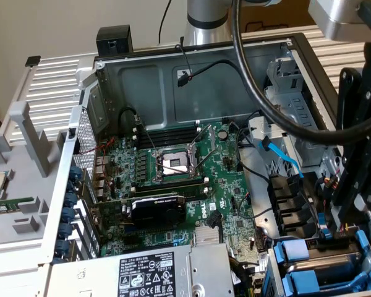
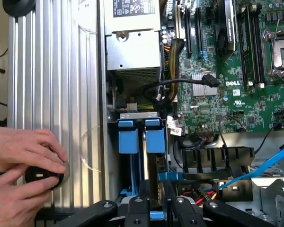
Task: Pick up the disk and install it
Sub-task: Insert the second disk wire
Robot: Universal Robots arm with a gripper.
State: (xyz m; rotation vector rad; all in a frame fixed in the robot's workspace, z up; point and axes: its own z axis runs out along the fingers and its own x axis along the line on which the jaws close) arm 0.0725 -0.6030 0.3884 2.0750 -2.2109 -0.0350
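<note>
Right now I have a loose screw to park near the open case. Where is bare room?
Bare room: the ribbed metal surface beside the case wall, between the power-supply box and the person's hands. Crowded: the drive bay, with blue trays, cables and the gripper; also the motherboard.

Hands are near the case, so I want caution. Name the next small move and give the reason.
Probably a slow, straight push into the drive bay. The gripper looks closed on the disk, edge-on beside the other blue tray; a person's hands rest off to one side.
</note>
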